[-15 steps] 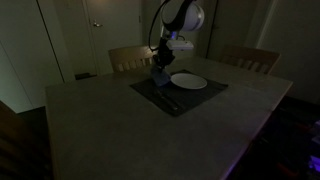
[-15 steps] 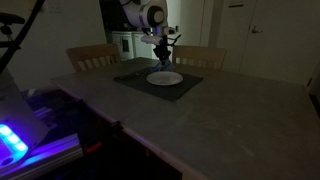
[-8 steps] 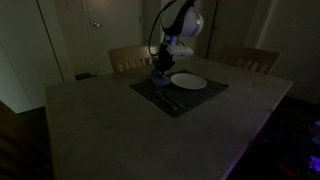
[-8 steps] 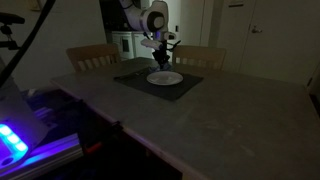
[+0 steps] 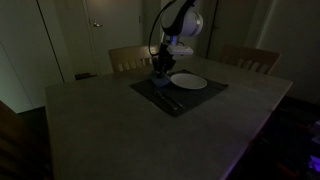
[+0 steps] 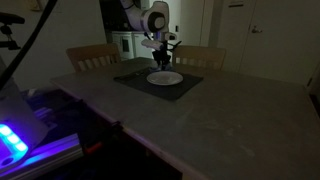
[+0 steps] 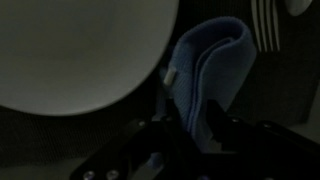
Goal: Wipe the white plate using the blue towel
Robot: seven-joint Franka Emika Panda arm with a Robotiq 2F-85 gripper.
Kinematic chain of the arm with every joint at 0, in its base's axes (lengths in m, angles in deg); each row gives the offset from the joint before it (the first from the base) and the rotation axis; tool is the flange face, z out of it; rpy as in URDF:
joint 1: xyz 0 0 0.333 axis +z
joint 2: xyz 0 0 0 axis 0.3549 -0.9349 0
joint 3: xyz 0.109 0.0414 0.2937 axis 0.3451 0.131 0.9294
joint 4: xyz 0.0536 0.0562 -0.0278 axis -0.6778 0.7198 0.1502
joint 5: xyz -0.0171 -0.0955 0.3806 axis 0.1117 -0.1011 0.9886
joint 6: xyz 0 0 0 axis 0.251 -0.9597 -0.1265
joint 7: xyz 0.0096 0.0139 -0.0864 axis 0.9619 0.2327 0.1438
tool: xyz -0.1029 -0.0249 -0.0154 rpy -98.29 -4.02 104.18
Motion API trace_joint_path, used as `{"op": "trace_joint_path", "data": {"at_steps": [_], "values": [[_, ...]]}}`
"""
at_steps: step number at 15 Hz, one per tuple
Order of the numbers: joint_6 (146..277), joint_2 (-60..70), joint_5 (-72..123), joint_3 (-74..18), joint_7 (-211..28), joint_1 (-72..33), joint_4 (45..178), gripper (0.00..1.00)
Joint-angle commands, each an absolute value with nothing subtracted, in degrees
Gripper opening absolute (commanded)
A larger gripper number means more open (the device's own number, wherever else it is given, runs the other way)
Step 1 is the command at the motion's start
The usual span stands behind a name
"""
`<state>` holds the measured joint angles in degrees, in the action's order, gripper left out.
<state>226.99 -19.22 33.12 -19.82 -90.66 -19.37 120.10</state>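
Observation:
The white plate [image 5: 188, 81] lies on a dark placemat [image 5: 200, 98] on the table; it also shows in an exterior view [image 6: 164, 78] and fills the upper left of the wrist view [image 7: 70, 50]. The blue towel [image 7: 207, 70] is folded and lies on the mat just beside the plate's rim. My gripper [image 7: 193, 128] is down at the towel with a finger on each side of the fold and is opening to release it. In both exterior views the gripper [image 5: 159, 72] [image 6: 160, 58] is low beside the plate.
A fork [image 7: 264, 22] lies on the mat past the towel. Cutlery [image 5: 166, 99] lies along the mat's near side. Wooden chairs [image 5: 128, 58] [image 5: 252, 60] stand behind the table. The room is dim.
The arm has lowered slightly with the towel since a second ago; it is still moving slowly. The plate stays in place; the towel has come down onto the mat.

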Motion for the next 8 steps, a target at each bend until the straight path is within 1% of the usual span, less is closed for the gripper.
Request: {"op": "trace_joint_path", "data": {"at_steps": [1, 5, 6, 8], "values": [[223.7, -17.2, 33.2, -19.5, -89.1, -19.2, 119.9, 0.69], [220.5, -14.7, 33.3, -19.5, -89.4, -18.8, 120.1, 0.97], [219.3, -14.3, 33.6, -19.4, -89.4, -18.9, 119.8, 1.00], [218.2, -13.8, 34.0, -19.0, -88.8, -19.1, 119.6, 1.00]]}}
